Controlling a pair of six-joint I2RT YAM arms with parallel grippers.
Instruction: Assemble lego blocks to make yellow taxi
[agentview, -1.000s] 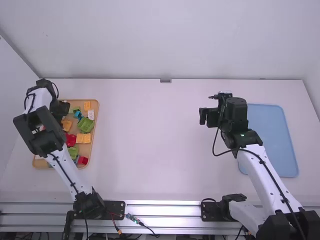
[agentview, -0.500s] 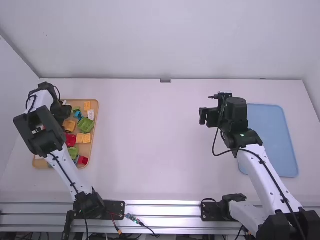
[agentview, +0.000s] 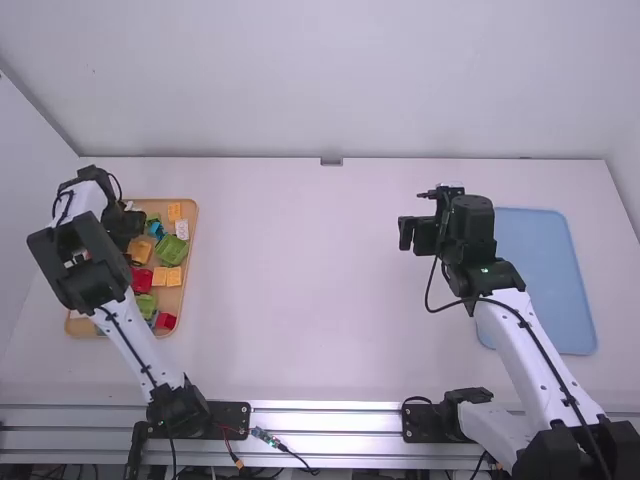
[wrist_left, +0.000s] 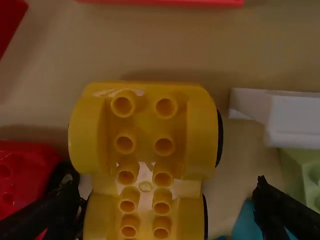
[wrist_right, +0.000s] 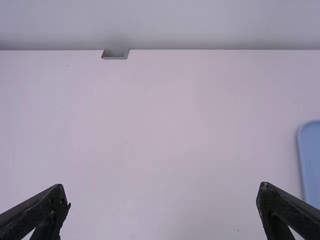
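Yellow wheeled base (wrist_left: 145, 102), in the wooden tray (agentview: 193, 232) at the left of the table (agentview: 310, 290), is framed by the spread left pincer (wrist_left: 166, 179), the right pincer (wrist_right: 162, 186) being likewise parted; pickup is apparently in hand, alignment and closure being required next.

A white table (agentview: 300, 300) has a pale wall (agentview: 330, 90) behind its far edge, with a small grey fitting (agentview: 331, 161) midway along that edge. A blue tray (agentview: 545, 270) lies on the table's right side; metal rails (agentview: 330, 420) run along its near edge.
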